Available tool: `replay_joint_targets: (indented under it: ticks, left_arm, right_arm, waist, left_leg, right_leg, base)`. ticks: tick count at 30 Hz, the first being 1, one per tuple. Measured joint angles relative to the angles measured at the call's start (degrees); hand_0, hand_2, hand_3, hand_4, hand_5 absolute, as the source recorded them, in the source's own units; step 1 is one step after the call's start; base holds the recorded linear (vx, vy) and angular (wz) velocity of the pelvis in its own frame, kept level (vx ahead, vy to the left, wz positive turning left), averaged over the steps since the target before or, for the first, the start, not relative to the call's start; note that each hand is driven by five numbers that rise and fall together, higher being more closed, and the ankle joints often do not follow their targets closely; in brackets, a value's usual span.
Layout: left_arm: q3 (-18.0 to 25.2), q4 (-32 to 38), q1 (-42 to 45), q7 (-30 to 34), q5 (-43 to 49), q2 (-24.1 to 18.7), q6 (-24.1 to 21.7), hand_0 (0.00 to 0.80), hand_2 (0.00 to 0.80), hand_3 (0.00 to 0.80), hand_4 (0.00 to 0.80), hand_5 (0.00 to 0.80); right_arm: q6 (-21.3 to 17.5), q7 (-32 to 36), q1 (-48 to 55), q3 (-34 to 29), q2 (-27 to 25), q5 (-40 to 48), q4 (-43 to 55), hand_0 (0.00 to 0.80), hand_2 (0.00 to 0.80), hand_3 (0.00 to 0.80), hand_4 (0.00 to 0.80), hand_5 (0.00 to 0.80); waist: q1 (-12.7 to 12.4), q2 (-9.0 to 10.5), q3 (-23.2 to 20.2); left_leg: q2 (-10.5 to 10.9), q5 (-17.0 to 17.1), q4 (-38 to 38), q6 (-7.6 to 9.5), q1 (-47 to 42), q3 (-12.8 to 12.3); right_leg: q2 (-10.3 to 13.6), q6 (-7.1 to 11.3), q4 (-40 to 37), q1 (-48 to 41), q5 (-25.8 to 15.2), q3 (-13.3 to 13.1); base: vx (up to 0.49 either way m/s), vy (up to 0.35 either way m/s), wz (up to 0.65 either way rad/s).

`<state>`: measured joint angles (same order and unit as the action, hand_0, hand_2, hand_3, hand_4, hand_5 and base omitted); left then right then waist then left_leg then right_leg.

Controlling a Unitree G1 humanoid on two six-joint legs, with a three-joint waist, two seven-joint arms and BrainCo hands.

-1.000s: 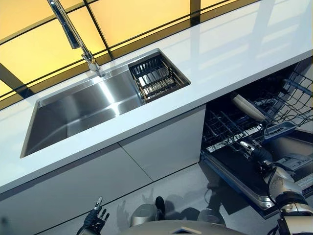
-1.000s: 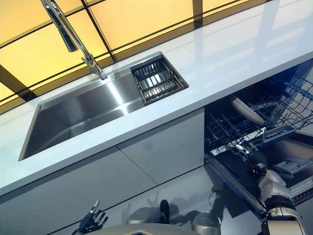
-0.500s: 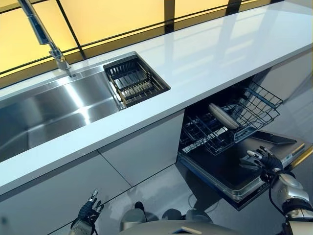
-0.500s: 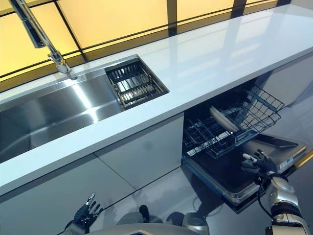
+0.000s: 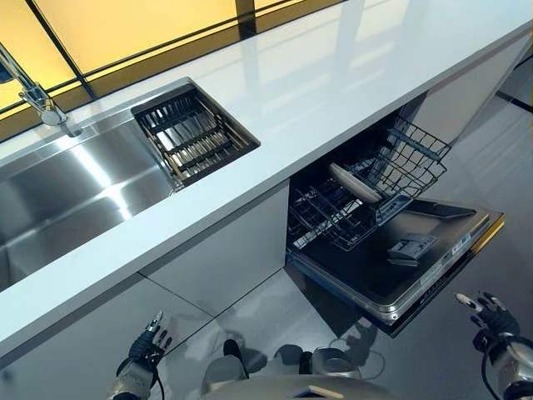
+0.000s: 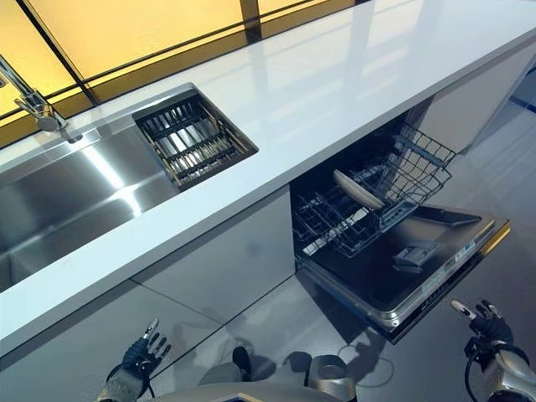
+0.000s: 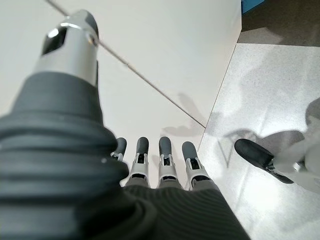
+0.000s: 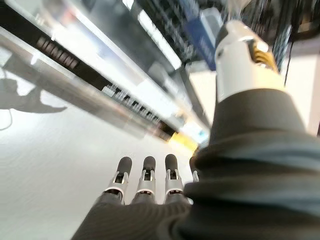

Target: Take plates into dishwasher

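A pale plate (image 5: 353, 182) stands tilted in the pulled-out lower rack (image 5: 366, 190) of the open dishwasher under the counter. The dishwasher door (image 5: 400, 262) lies flat and open. My right hand (image 5: 490, 316) hangs low at the right, in front of the door's outer edge, open and holding nothing; the right wrist view shows its straight fingers (image 8: 145, 176) over the floor by the door edge. My left hand (image 5: 143, 353) hangs low at the left by the cabinet fronts, open and empty, its fingers (image 7: 165, 156) pointing at the white cabinet.
A white counter (image 5: 333, 75) runs across the scene with a steel sink (image 5: 58, 200) at the left. A dark dish rack (image 5: 191, 135) sits in the sink's right end. White cabinet fronts (image 5: 216, 250) stand below. The grey floor (image 5: 266, 325) lies in front.
The camera has swung right, shifting the whole scene left. My right hand has drawn back from above the open door to below its outer edge. The plate stays in the rack.
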<state>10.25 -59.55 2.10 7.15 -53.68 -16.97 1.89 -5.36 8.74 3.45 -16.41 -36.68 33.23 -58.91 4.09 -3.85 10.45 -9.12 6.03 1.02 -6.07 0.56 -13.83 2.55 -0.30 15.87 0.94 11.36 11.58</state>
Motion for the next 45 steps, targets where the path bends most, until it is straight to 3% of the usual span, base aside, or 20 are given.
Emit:
replay_joint_targets:
  ticks: [5,8,13,17,21,26,30,45]
  left_arm:
    - [-0.5,1.1,-1.6,0.1,-2.4,0.5,-0.2,0.0,0.0,0.0,0.0,0.0]
    - [-3.5,1.9,-2.7,0.3,-5.0,0.9,-1.4,0.0,0.0,0.0,0.0,0.0]
    - [-4.5,2.0,-3.0,1.2,-8.0,3.0,-2.3,0.0,0.0,0.0,0.0,0.0]
    - [-4.8,2.4,-3.1,2.6,-9.2,3.6,-2.5,0.0,0.0,0.0,0.0,0.0]
    - [-5.0,4.3,-3.4,4.2,-11.5,3.6,-2.8,0.0,0.0,0.0,0.0,0.0]
    - [-5.0,4.7,-3.0,4.7,-12.7,3.7,-2.8,0.0,0.0,0.0,0.0,0.0]
    - [-4.9,4.6,-2.1,5.3,-12.6,4.0,-2.8,0.0,0.0,0.0,0.0,0.0]
    - [-4.4,4.7,1.6,5.0,-10.1,5.0,-1.1,0.0,0.0,0.0,0.0,0.0]
  right_arm:
    - [-1.2,-0.6,-2.1,-0.2,0.7,2.7,-2.8,0.0,0.0,0.0,0.0,0.0]
    - [-1.2,-0.5,-5.1,-0.6,0.1,5.8,-3.6,0.0,0.0,0.0,0.0,0.0]
    - [-1.0,1.3,-9.4,-0.9,-0.2,10.3,-5.3,0.0,0.0,0.0,0.0,0.0]
    - [-0.9,2.3,-12.0,-0.7,-0.7,11.4,-5.3,0.0,0.0,0.0,0.0,0.0]
    - [-1.0,3.5,-14.8,1.3,-2.1,13.6,-5.3,0.0,0.0,0.0,0.0,0.0]
    - [-1.0,8.6,-16.2,3.1,-2.1,15.8,-5.0,0.0,0.0,0.0,0.0,0.0]
    - [-0.8,10.0,-16.7,4.2,-2.1,15.7,-5.2,0.0,0.0,0.0,0.0,0.0]
    - [5.6,13.5,-13.3,6.4,-5.8,14.0,-0.3,0.0,0.0,0.0,0.0,0.0]
  waist:
    - [0.1,-3.6,2.8]
    - [0.5,-7.22,5.2]
    - [1.4,-12.39,7.6]
    - [1.3,-14.71,9.5]
    - [1.5,-15.9,11.9]
    - [1.4,-15.75,12.1]
    - [1.4,-15.74,12.1]
    - [1.5,-15.26,12.5]
  left_leg:
    - [-0.1,0.1,0.8,0.05,1.4,0.1]
    - [0.2,0.2,1.6,0.13,3.3,0.4]
    - [0.9,0.4,1.7,0.29,3.9,1.5]
    - [2.1,0.9,1.9,0.44,5.3,1.5]
    - [3.4,2.2,2.6,0.51,9.4,1.8]
    - [3.7,2.7,2.6,-0.02,10.0,2.5]
    - [3.7,2.9,1.9,-0.45,9.1,3.2]
    - [3.2,2.9,0.4,-0.5,1.4,4.4]
  right_leg:
    - [0.1,-0.44,0.6,1.6,-0.5,-0.2]
    - [0.6,-0.48,2.4,4.1,-0.4,-0.8]
    - [1.4,-0.39,4.5,5.7,-0.1,-1.2]
    - [2.8,-0.44,9.8,10.5,1.8,-2.6]
    - [4.7,-0.96,16.5,17.2,3.5,-3.6]
    - [5.0,-1.9,20.1,19.3,5.4,-3.8]
    - [4.6,-1.95,20.2,18.8,5.3,-3.9]
    - [4.4,-1.89,16.2,9.1,5.3,-1.4]
  base:
    - [-0.173,0.05,-0.04]
    - [-0.122,0.064,-0.06]
    - [-0.057,0.048,-0.04]
    - [-0.157,0.026,-0.11]
    - [-0.105,-0.01,-0.01]
    - [0.035,0.005,0.02]
    - [0.094,0.031,-0.03]
    - [0.123,0.002,0.04]
